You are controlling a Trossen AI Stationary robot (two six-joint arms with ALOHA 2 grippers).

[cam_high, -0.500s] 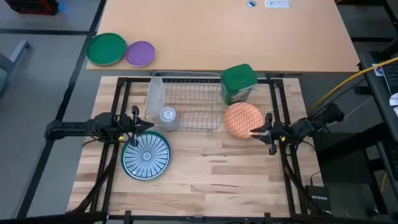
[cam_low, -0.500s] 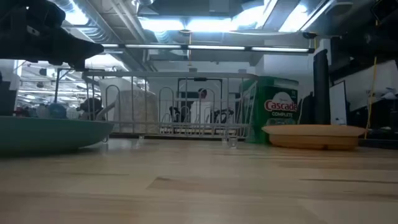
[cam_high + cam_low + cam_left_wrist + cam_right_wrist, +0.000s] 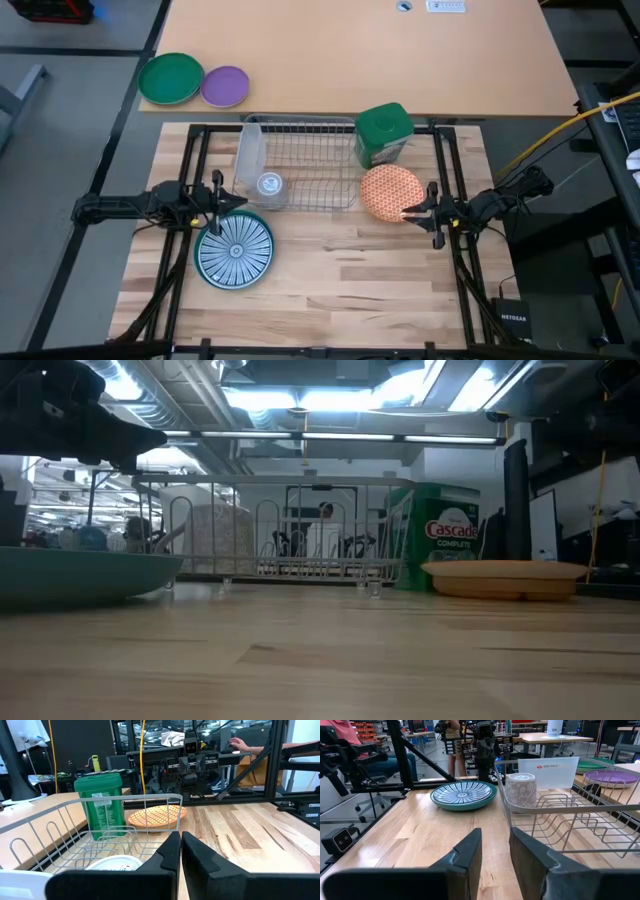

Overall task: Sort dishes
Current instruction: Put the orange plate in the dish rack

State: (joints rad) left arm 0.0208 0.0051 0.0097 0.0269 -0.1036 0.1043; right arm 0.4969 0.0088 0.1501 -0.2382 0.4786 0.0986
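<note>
1. Dishes: two are lying flat on the wooden table [image 3: 330, 280], both outside the wire dish rack [image 3: 300, 165].
2. Striped teal-and-white plate [image 3: 235, 250] is sitting toward my left side, just in front of the rack's near-left corner. From my right wrist view it is showing beside the rack, face up [image 3: 463, 795].
3. Orange speckled plate [image 3: 390, 192] is resting near the rack's right end, just in front of the green canister [image 3: 382, 133]. In the low view it is lying level on the wood [image 3: 505, 577].
4. My left gripper [image 3: 232, 200] is hovering at the far edge of the striped plate, close to the rack. Its fingers [image 3: 167, 857] are pressed nearly together with only a thin slit between them, clasping nothing.
5. My right gripper [image 3: 408, 212] is hanging at the near-right rim of the orange plate; whether it is touching, I cannot tell. Its fingers [image 3: 470, 852] are spread with a clear gap, nothing between them.
6. Inside the rack, at its left end, a clear cup with a pale pattern [image 3: 521, 790] is standing upside down.
7. On the tan table behind, a bright-green plate [image 3: 170, 78] and a purple plate [image 3: 225, 86] are sitting just beside each other.
</note>
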